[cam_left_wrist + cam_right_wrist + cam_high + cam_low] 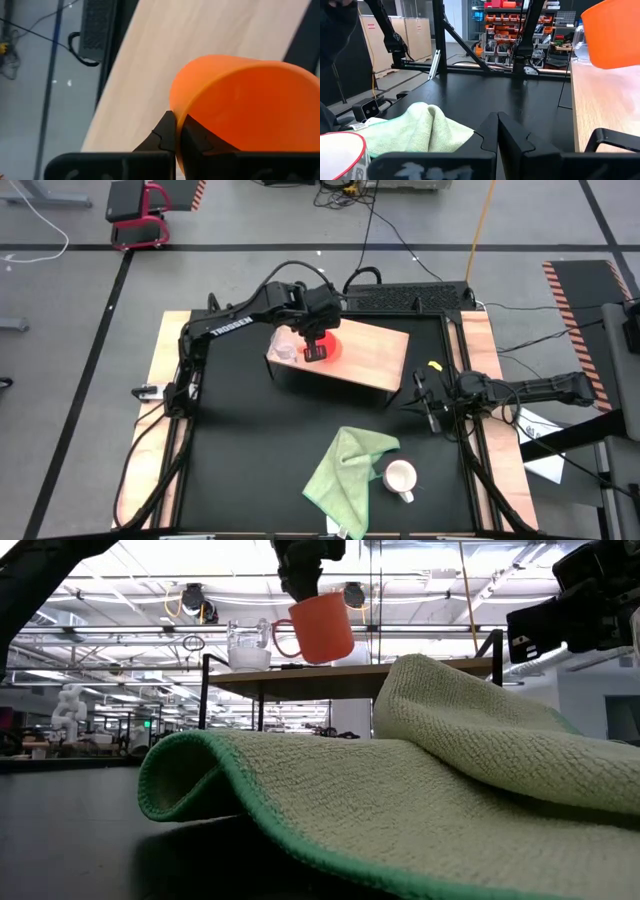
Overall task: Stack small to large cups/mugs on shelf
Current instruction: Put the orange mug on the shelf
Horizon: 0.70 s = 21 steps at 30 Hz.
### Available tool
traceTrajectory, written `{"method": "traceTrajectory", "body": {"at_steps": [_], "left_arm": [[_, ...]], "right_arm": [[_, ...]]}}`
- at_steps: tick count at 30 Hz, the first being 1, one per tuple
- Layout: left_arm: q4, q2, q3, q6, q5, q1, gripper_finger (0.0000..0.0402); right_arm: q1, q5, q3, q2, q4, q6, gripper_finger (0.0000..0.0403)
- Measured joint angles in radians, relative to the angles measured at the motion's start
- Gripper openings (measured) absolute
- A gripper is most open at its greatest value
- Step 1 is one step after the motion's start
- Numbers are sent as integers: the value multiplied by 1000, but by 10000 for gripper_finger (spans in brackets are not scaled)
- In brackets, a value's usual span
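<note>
The orange mug (322,628) hangs tilted just above the light-wood shelf (370,358), with my left gripper (176,134) shut on it from above. The mug also shows in the high view (328,348) and in the right wrist view (610,35). Next to it the small clear glass cup (250,648) stands on its base on the shelf's left part. The white mug (400,477) stands on the black table near the front, beside the green cloth (350,468). My right gripper (497,131) waits shut at the table's right side, with nothing in it. My left gripper pinches the orange mug's wall at the rim (176,111) between its two fingers, on the side where the handle (281,639) is. The fingers come from above, slanting down. The mug hangs below them, mouth up and tilted, clear of the shelf.
The green cloth lies bunched in the table's front middle and fills the foreground of the low view (420,790). The shelf's right half (385,352) is bare wood. Wooden strips (150,410) border the table at left and right.
</note>
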Motion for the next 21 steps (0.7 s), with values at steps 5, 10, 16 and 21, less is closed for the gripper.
{"method": "traceTrajectory", "body": {"at_steps": [5,10,16,21], "left_arm": [[4,0,0,-46,26,14,4],[48,0,0,-145,46,42,4],[45,-12,0,-208,89,56,4],[32,-35,0,-263,113,54,4]], "right_arm": [[0,0,0,0,5,0,0],[0,0,0,0,5,0,0],[0,0,0,0,5,-1,0],[0,0,0,0,5,-3,0]]}}
